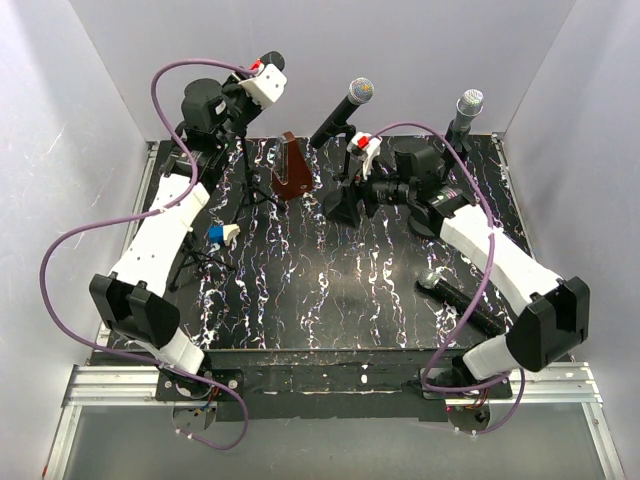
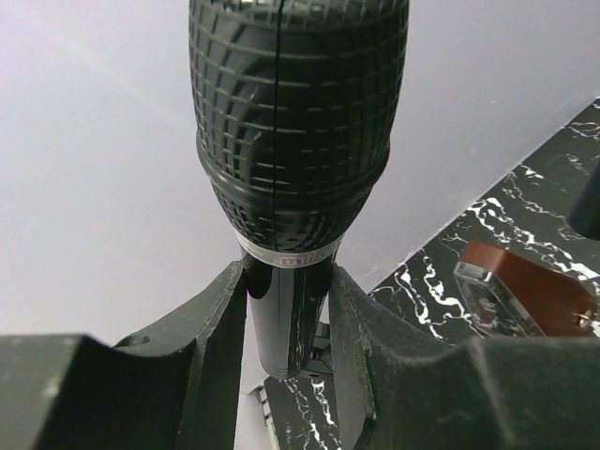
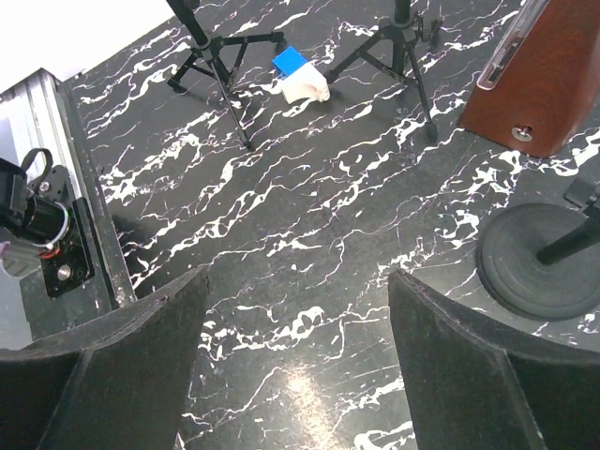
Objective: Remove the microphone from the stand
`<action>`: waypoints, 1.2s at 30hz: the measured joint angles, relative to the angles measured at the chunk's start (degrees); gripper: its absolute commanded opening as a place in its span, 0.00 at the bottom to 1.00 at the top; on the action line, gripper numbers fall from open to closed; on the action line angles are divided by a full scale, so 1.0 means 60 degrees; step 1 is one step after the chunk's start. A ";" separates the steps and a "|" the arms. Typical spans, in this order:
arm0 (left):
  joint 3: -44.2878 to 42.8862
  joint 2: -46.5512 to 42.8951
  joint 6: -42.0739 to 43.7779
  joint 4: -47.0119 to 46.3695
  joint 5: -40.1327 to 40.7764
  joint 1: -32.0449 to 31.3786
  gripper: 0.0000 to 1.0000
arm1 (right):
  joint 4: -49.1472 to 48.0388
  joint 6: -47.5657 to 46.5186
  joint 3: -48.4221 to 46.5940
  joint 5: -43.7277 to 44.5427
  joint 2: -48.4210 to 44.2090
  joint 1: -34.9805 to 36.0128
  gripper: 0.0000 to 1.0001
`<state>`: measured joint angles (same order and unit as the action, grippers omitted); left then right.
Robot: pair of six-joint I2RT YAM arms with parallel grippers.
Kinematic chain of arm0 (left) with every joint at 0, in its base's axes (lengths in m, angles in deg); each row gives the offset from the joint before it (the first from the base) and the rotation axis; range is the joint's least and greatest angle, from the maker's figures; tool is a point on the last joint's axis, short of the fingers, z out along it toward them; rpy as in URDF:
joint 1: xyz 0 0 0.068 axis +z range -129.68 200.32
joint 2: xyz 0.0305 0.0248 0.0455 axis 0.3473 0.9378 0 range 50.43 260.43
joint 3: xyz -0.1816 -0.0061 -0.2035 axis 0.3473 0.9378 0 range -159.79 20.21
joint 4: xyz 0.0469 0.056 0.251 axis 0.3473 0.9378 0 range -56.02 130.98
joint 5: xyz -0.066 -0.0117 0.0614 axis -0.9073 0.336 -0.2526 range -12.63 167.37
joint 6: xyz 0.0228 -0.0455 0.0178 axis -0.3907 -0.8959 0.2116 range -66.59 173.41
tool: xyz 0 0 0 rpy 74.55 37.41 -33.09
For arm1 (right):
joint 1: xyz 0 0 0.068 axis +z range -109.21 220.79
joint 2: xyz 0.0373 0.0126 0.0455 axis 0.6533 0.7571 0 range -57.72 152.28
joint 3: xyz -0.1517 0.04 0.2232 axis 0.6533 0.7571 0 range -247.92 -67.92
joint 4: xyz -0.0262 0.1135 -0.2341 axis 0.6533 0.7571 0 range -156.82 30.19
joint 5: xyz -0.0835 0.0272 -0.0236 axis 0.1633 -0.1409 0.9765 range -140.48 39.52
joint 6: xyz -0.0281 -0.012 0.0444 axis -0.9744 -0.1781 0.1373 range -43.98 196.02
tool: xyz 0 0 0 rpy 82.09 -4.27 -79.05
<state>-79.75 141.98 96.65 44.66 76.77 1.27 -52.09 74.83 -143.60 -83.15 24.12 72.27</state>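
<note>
A black microphone (image 2: 295, 122) fills the left wrist view, mesh head up and glossy handle (image 2: 279, 319) between my fingers. My left gripper (image 2: 286, 281) is shut on that handle. In the top view it (image 1: 255, 75) is raised at the back left, above a black tripod stand (image 1: 236, 150), with the microphone head (image 1: 272, 60) sticking out beyond it. The handle's lower end shows bare, and part of the stand's clip (image 2: 330, 342) sits just behind it. My right gripper (image 3: 295, 281) is open and empty above the marbled table (image 3: 309, 216), and in the top view it (image 1: 350, 195) is near a round-base stand.
A second microphone (image 1: 345, 108) sits on the round-base stand (image 3: 544, 258). A third (image 1: 465, 110) stands at the back right, and another (image 1: 460, 300) lies on the table at the right. A brown wooden block (image 1: 292, 170) and a blue-and-white object (image 1: 222, 233) sit near the tripod legs (image 3: 217, 56).
</note>
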 measured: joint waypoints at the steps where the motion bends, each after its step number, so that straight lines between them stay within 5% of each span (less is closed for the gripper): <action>1: -0.0022 -0.0011 -0.0069 0.0062 -0.0091 0.0004 0.00 | -0.0015 0.0036 -0.0066 -0.0047 0.0131 0.0000 0.82; 30: 0.1789 -0.3042 -0.2805 0.1392 -0.4561 -0.0047 0.00 | -0.2994 0.1770 -0.1621 -0.1253 0.2750 0.0914 0.82; 36: 0.2390 -0.3559 -0.2350 0.1224 -0.5286 -0.0069 0.00 | -0.3548 0.2335 -0.1712 -0.1348 0.3395 0.1249 0.70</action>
<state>-65.41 120.63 82.56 52.01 45.05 0.86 -73.38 88.84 -153.87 -91.23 44.49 79.77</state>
